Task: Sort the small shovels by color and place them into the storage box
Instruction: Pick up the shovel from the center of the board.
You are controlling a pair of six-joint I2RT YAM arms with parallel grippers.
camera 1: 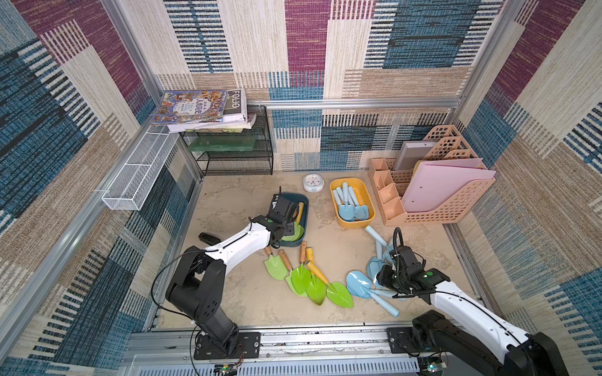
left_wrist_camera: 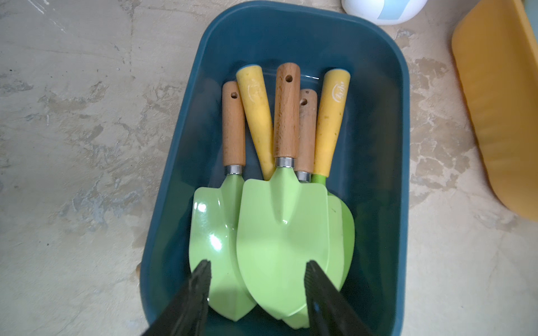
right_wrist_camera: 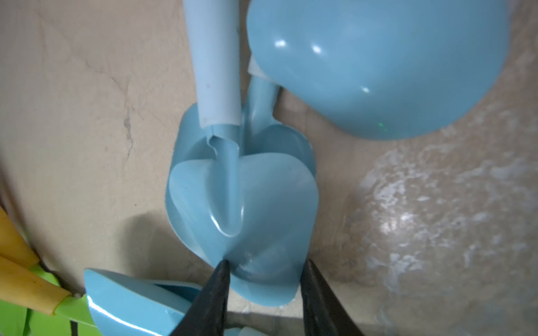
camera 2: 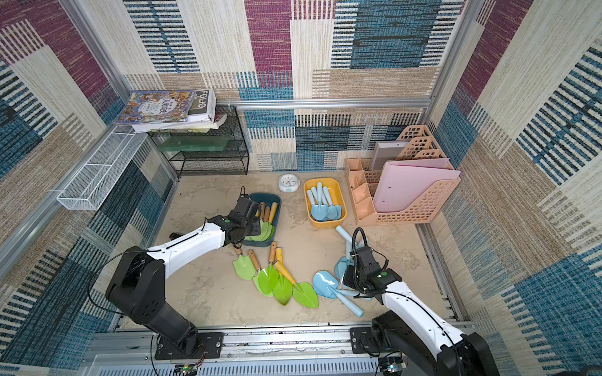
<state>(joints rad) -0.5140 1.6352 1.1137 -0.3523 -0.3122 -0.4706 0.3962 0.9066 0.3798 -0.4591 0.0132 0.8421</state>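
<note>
Five green shovels (left_wrist_camera: 279, 227) in teal box (left_wrist_camera: 381, 122)

I note a mottled beige tabletop (camera 1: 234, 293) before me. On it: dark teal plastic bin (camera 1: 306, 208), yellow plastic bin (camera 1: 351, 180), round white clock (camera 1: 313, 183), peach lattice file organiser (camera 1: 433, 211), black wire-mesh rack (camera 1: 234, 159), small black oblong object (camera 1: 208, 238). Five loose green-bladed trowels (camera 1: 301, 276); pale blue plastic scoops (camera 1: 358, 285) just beside.

- Your dark teal plastic tub (left_wrist_camera: 291, 37) sits left of the yellow plastic tub (camera 1: 355, 223)
- Green-bladed metal shovels (left_wrist_camera: 279, 227) lie in the teal tub, pale blue plastic shovels (camera 1: 350, 205) in the yellow
- Loose green-bladed shovels (camera 1: 301, 276) lie before the teal tub, loose blue shovels (camera 1: 357, 284) right of them
</note>
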